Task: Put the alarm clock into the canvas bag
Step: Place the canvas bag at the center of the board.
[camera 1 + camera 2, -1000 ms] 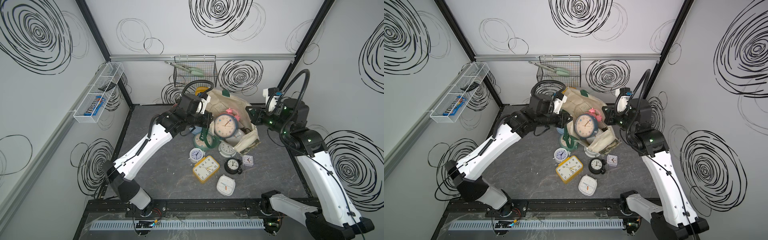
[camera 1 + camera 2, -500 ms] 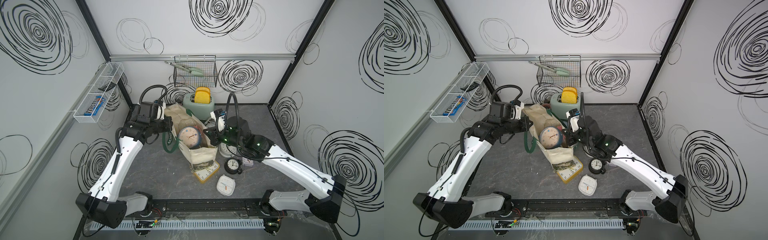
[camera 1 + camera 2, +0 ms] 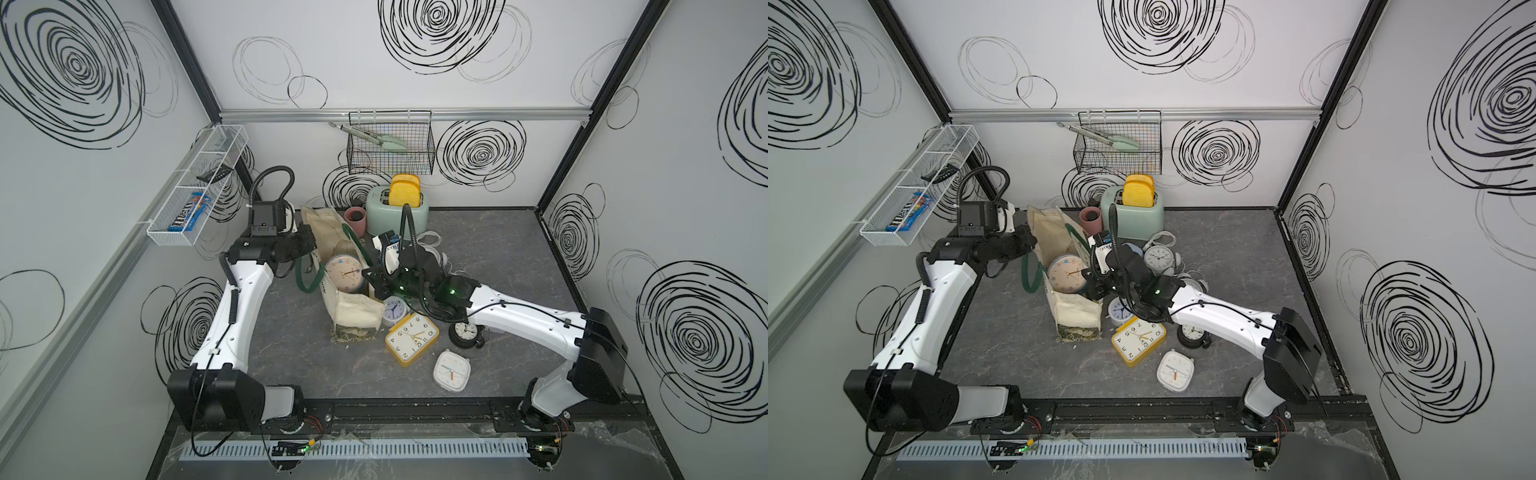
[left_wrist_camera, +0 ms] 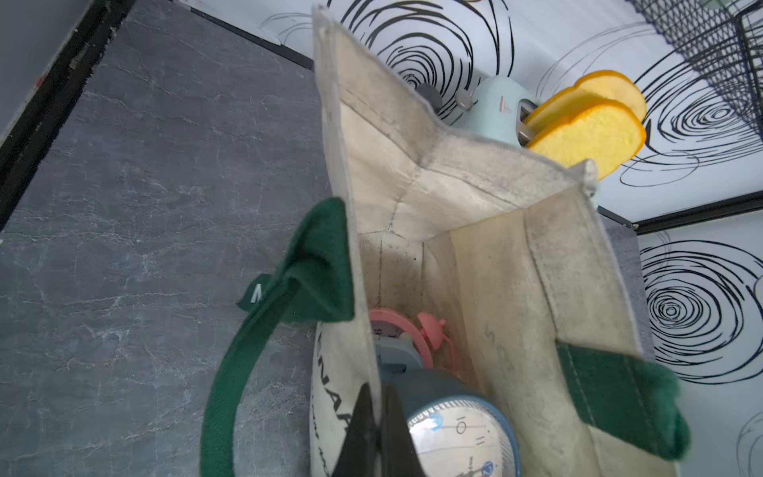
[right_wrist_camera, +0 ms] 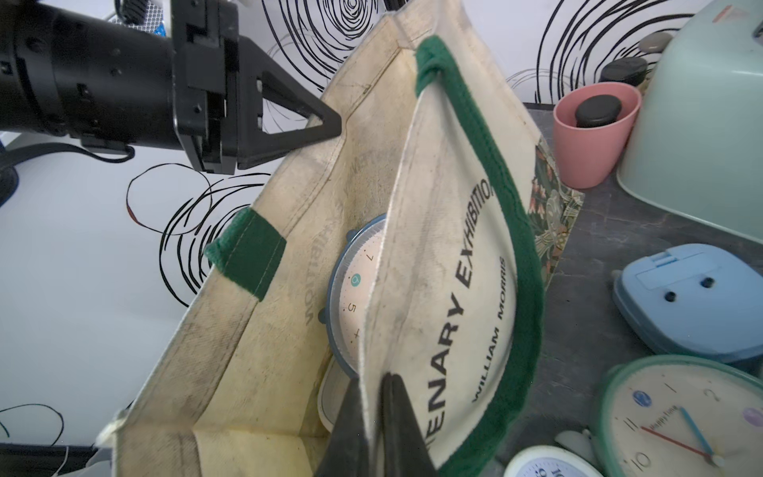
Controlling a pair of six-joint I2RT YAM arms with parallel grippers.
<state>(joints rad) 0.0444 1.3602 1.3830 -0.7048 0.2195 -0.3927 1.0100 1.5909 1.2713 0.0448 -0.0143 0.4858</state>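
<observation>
Read twelve o'clock as the back wall. Nearest you lies a white square clock (image 3: 451, 371), at five o'clock from the canvas bag (image 3: 355, 311). Just past it a yellow clock (image 3: 411, 338) rests face up beside a black round clock (image 3: 466, 332). A small white clock (image 3: 394, 309) sits just beside the bag's three o'clock side.

The bag's leafy base points to six o'clock on the grey table (image 3: 299, 353), and its mouth is pulled wide. Your right gripper (image 5: 369, 425) is clamped together on the printed panel's rim, at the mouth's four o'clock. Your left gripper (image 4: 377, 429) is pinched together on the opposite rim at ten o'clock, with a dark green handle (image 4: 231, 371) drooping outside it.

The alarm clock (image 3: 347, 274), round with a blue rim and a pale pink face, sits inside the mouth between the two grippers. The left wrist view shows a pink twin-bell clock (image 4: 396, 334) deeper in the bag.

Farther back, at the bag's twelve to one o'clock, stand a pink cup (image 3: 355, 220) and a mint toaster (image 3: 397, 210) with two yellow slices. A black wire basket (image 3: 390, 149) hangs on the back wall
</observation>
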